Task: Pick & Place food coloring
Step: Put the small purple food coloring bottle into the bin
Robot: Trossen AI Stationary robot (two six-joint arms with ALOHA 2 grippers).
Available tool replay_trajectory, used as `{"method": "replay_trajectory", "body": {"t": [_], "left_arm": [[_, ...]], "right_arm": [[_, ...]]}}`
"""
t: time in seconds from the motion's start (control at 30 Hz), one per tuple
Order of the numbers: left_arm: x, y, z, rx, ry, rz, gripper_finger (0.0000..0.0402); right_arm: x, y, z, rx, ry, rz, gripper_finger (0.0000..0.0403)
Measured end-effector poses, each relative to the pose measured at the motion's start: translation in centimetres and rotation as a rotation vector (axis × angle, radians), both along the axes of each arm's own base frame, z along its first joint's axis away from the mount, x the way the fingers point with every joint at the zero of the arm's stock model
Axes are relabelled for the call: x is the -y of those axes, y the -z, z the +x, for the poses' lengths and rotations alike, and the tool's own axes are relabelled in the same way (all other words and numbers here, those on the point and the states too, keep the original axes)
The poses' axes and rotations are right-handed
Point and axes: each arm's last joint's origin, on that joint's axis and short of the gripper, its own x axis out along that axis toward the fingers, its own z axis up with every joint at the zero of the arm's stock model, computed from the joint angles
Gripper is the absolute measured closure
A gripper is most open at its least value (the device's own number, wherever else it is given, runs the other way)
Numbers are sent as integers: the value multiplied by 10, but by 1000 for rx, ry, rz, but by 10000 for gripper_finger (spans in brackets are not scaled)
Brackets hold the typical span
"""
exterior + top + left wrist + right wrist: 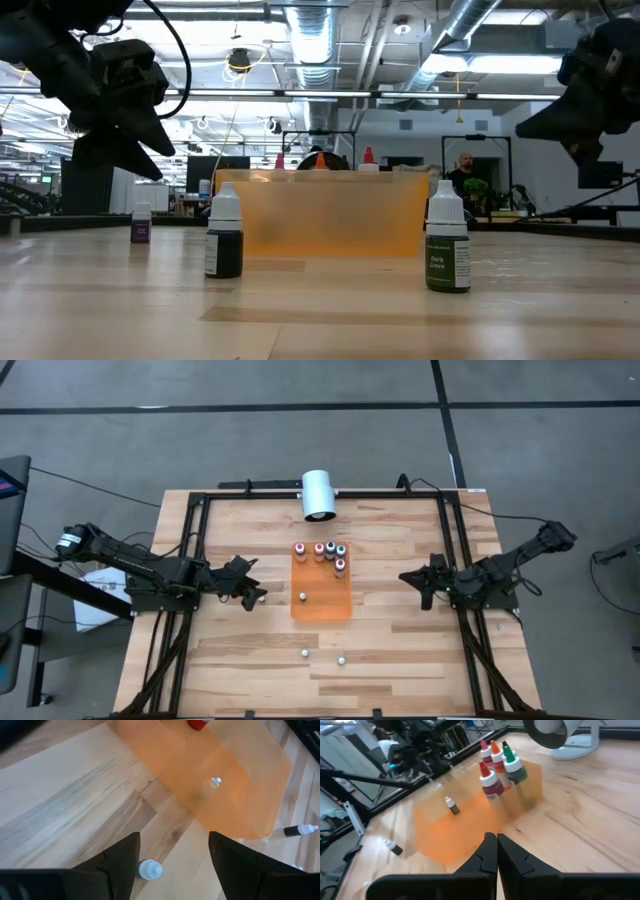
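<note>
The food coloring bottles are tiny, with pale or colored caps. Several stand in a cluster (322,552) at the far end of the see-through orange bin (322,605), and one stands alone (302,597) nearer the bin's middle. Two more (305,653) (341,659) stand on the bare wood near the table's near edge. A purple-bodied bottle (262,598) (141,225) stands upright just left of the bin. My left gripper (250,590) is open and hovers above it, the white cap (149,869) showing between its fingers. My right gripper (415,582) (496,845) is shut, hovering right of the bin.
A big white cylinder (318,495) lies at the table's far edge, behind the bin. Black frame rails (196,530) (450,530) run along the left, right and far sides. Bare wood lies between the bin and each gripper. People and shelving show in the room beyond (465,175).
</note>
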Motion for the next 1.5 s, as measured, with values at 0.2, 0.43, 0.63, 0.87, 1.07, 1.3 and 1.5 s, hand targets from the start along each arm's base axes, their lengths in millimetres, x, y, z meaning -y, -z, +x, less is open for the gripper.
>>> {"method": "replay_trajectory", "body": {"t": [0.2,0.43,0.63,0.87,1.07,1.3,1.5], "left_arm": [[0,1,-1,-20,6,9,173],[0,3,-3,-46,7,15,173],[-1,4,-3,-54,24,35,173],[0,3,-3,-56,37,47,173],[0,4,-3,-60,57,55,173],[0,7,-6,-108,65,48,173],[-1,11,-8,-150,43,62,173]], "right_arm": [[3,0,2,-5,34,-3,402],[4,1,3,-8,45,-4,402],[6,-6,5,41,55,-81,402],[19,-10,11,37,35,-153,402],[39,-10,13,14,39,-162,402],[54,-15,11,68,57,-154,402],[56,-16,11,78,14,-143,402]]}}
